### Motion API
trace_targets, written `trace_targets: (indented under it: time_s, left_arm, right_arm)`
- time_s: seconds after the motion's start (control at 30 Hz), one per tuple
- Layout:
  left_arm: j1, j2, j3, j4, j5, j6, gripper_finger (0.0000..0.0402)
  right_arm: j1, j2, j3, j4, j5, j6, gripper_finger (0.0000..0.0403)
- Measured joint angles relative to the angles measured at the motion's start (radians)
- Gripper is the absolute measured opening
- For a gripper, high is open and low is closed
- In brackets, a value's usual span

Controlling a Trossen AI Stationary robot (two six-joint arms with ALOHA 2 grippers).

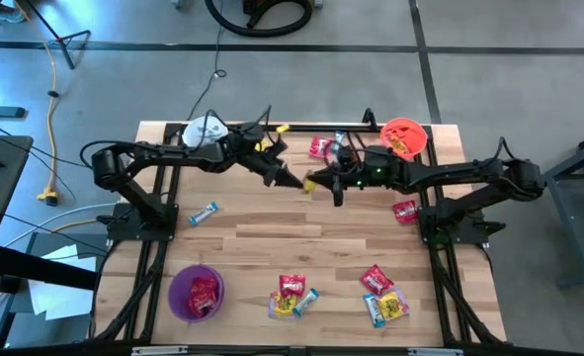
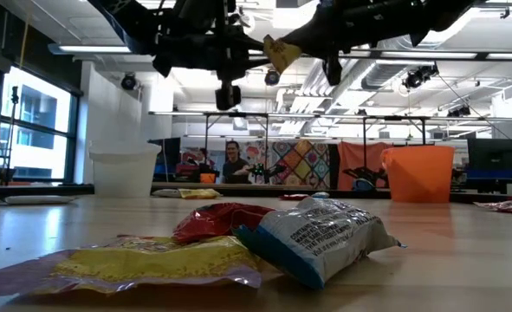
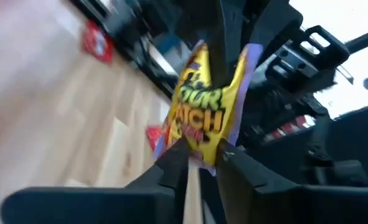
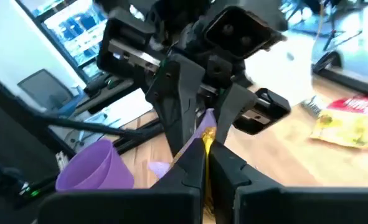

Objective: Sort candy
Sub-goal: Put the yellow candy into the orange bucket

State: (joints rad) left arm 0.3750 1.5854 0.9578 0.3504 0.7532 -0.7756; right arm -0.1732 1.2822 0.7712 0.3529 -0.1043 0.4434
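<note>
Handover step in hand, mid-air above the table's far-centre: a yellow crinkly foil candy packet (image 3: 203, 106) hangs between both grippers. Right gripper (image 4: 203, 144) is clamped tight on one edge of the packet. Left gripper (image 3: 201, 163) has fingers only slightly parted, pads at the packet's other edge; whether it grips or is letting go, can't tell.

Next move, by judgement: right arm must part fully and back off w/o tugging the wrapper, then left arm carries the packet to its bucket. Risk: packet slips or tears if both pull.

Containers:
- White plastic bucket (image 1: 205, 132), far left corner: contents can't be made out.
- Orange plastic bucket (image 1: 404, 136), far right corner: holds something yellowish, prob. sweets.
- Purple plastic bucket (image 1: 195, 294), near left: red-wrapped candy inside.

Loose candy (image 1: 290, 295) in red, yellow and light-blue wrappers lies unsorted, mostly along the near edge; sort appears only partly done.
</note>
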Motion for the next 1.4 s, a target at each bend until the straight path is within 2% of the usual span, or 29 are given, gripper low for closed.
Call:
trace_targets:
  time_s: [0.17,0.3,0.5,0.6,0.7,0.9,1.03,1.13,1.23,1.4]
  left_arm:
    - [0.031,-0.085,0.0,-0.078,-0.099,0.126,0.0108]
    - [0.041,-0.162,0.0,-0.172,-0.167,0.241,0.0122]
    - [0.044,-0.284,0.0,-0.393,-0.28,0.387,0.0124]
    - [0.044,-0.337,0.0,-0.494,-0.354,0.446,0.0124]
    - [0.044,-0.38,0.0,-0.579,-0.42,0.486,0.0124]
    - [0.044,-0.437,-0.001,-0.652,-0.503,0.515,0.0124]
    - [0.044,-0.446,-0.001,-0.714,-0.533,0.526,0.0124]
    - [0.044,-0.448,-0.008,-0.738,-0.541,0.528,0.0124]
    - [0.044,-0.473,-0.062,-0.683,-0.541,0.522,0.0123]
    - [0.063,-0.545,-0.187,-0.574,-0.537,0.465,0.0114]
  right_arm:
    - [-0.094,-0.103,0.0,-0.102,0.052,-0.041,0.0001]
    - [-0.201,-0.214,0.0,-0.31,0.146,-0.085,0.0001]
    - [-0.369,-0.362,0.0,-0.682,0.487,-0.051,0.0]
    - [-0.448,-0.372,0.0,-0.832,0.635,0.003,0.0]
    - [-0.523,-0.333,0.0,-0.924,0.708,0.049,0.0]
    - [-0.631,-0.19,0.0,-0.967,0.717,0.133,0.0]
    - [-0.634,-0.128,0.0,-0.97,0.755,0.172,0.0]
    - [-0.632,-0.123,0.0,-0.989,0.716,0.19,0.0006]
    - [-0.632,-0.141,0.0,-1.021,0.691,0.213,0.0034]
    - [-0.632,-0.174,0.072,-1.162,0.699,0.235,0.0115]
